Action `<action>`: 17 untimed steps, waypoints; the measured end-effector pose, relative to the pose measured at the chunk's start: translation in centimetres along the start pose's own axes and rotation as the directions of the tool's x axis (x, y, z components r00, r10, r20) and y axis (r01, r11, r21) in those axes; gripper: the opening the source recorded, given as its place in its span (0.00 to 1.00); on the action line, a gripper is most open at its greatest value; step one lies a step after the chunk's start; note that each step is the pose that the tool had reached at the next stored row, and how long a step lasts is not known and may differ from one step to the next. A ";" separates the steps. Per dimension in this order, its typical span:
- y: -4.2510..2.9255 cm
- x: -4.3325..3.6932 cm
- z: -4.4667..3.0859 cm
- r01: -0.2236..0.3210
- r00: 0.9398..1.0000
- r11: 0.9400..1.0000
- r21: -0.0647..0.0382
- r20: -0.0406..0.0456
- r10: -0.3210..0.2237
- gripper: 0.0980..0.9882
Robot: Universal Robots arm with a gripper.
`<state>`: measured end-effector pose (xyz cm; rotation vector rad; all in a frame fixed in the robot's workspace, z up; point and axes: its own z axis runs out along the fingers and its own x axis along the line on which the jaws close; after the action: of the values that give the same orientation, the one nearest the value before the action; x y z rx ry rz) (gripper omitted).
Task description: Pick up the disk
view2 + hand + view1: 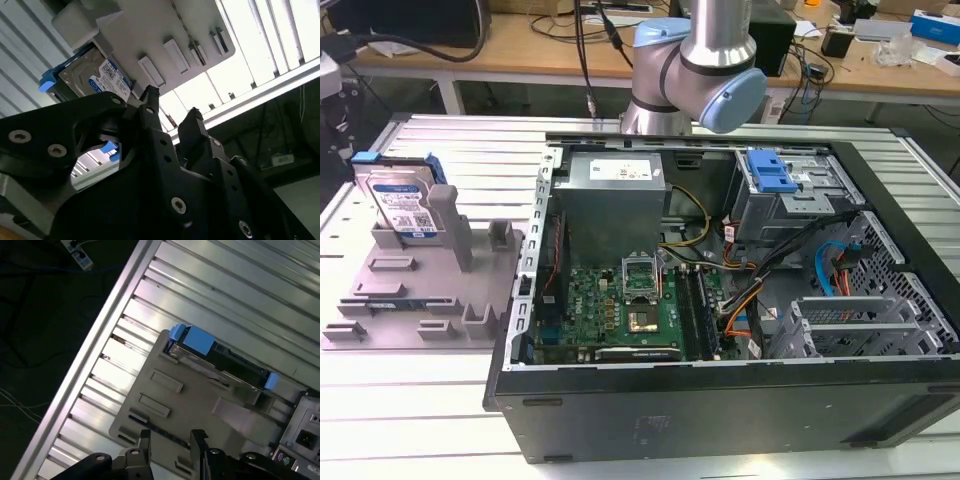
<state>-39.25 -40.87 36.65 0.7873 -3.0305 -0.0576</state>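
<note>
- Your gripper [171, 440] sat closest to the lens in both wrist views. Its two black fingers [150, 102] were spread, with a bare gap between them and nothing in their grasp.
- In the first wrist view you looked down past those fingertips onto the tray [170, 405]. The tips lined up with the tray edge opposite the disk [220, 357], so gripper and disk were apart.
- You had the disk standing on its short end at one end of the grey tray, with blue rails on its sides.
- In the exterior view the disk's white-and-blue label faced the camera, and a tall grey post [445, 215] rose just beside it, on the exterior view's right.
- In the second wrist view the labelled silver face showed past the finger linkage, with the tray's slots and tabs beyond it.
- Your tray lay flat on the table [470, 140], a surface of silver slats, at the exterior view's left.
- An open case [720, 410] lay on its side just beside the tray, toward the exterior view's right.
- Inside the case you could see a green board [620, 310], a grey power supply [615, 190], a metal cage with a blue latch [770, 172], and orange and blue cables.
- Your arm [705, 60], silver with pale blue joint caps, stood behind the case at the far side of the table.
</note>
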 end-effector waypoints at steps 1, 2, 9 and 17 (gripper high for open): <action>0.00 0.00 0.01 0.029 1.000 1.000 0.000 -0.001 -0.029 0.43; 0.00 0.00 0.02 0.050 0.999 0.999 0.000 -0.002 -0.050 0.43; -0.01 0.00 0.09 0.269 0.963 0.963 -0.001 -0.010 -0.269 0.52; -0.01 0.00 0.11 0.419 0.908 0.908 -0.003 -0.016 -0.419 0.52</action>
<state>-39.25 -40.87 36.54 1.4154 -2.7843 -0.0527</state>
